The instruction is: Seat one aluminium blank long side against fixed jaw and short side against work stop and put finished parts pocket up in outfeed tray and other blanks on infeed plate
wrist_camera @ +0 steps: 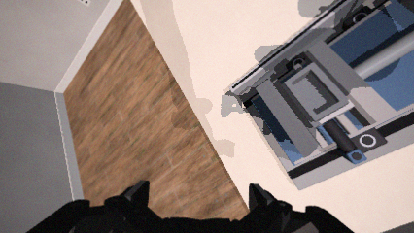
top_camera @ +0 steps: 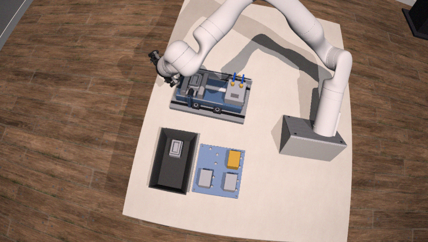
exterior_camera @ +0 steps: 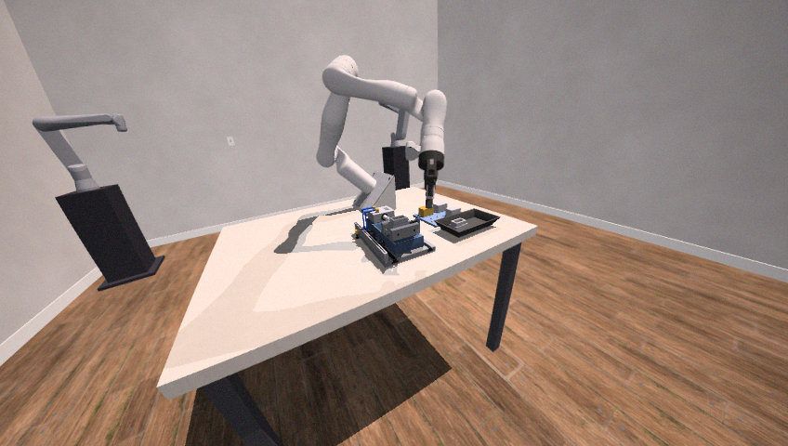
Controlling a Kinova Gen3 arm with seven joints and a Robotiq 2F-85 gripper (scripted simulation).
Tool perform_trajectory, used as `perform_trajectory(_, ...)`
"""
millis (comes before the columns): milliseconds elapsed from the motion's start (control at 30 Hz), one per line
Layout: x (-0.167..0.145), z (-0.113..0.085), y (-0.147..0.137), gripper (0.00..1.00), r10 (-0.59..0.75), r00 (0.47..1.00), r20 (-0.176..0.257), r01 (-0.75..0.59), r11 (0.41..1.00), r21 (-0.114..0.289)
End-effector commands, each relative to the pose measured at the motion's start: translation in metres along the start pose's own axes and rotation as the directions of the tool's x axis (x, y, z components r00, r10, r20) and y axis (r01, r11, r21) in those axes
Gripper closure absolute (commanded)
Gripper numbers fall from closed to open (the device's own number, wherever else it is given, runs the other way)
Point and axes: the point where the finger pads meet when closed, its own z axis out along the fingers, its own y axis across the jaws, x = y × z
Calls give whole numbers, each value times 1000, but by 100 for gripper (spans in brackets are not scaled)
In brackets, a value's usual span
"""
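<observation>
My gripper (top_camera: 163, 69) is open and empty, up in the air by the vise's (top_camera: 210, 94) hose-free end; its fingertips show at the bottom of the wrist view (wrist_camera: 199, 194). In the exterior view it (exterior_camera: 428, 191) hangs straight down. A grey part with a pocket (top_camera: 195, 81) sits in the vise at the fixed-jaw end (wrist_camera: 315, 90); I cannot tell how it is seated. Another finished part (top_camera: 175, 148) lies pocket up in the black outfeed tray (top_camera: 172, 160). Two aluminium blanks (top_camera: 205, 177) (top_camera: 230, 182) and a brass blank (top_camera: 233, 159) lie flat on the blue infeed plate (top_camera: 218, 171).
The vise's drive block with blue hoses (top_camera: 236, 91) is at its right end. The dark work stop rod (wrist_camera: 338, 136) is at the side toward the plate. The arm's grey base block (top_camera: 310, 137) stands at the right. The table edge (wrist_camera: 214, 141) runs close to the vise.
</observation>
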Motion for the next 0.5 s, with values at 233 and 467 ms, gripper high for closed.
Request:
perform_trajectory(233, -59, -57, 76, 0, -115, 991, 63, 121, 987, -107)
perform_trajectory(467, -91, -99, 135, 0, -192, 974, 119, 213, 958, -192)
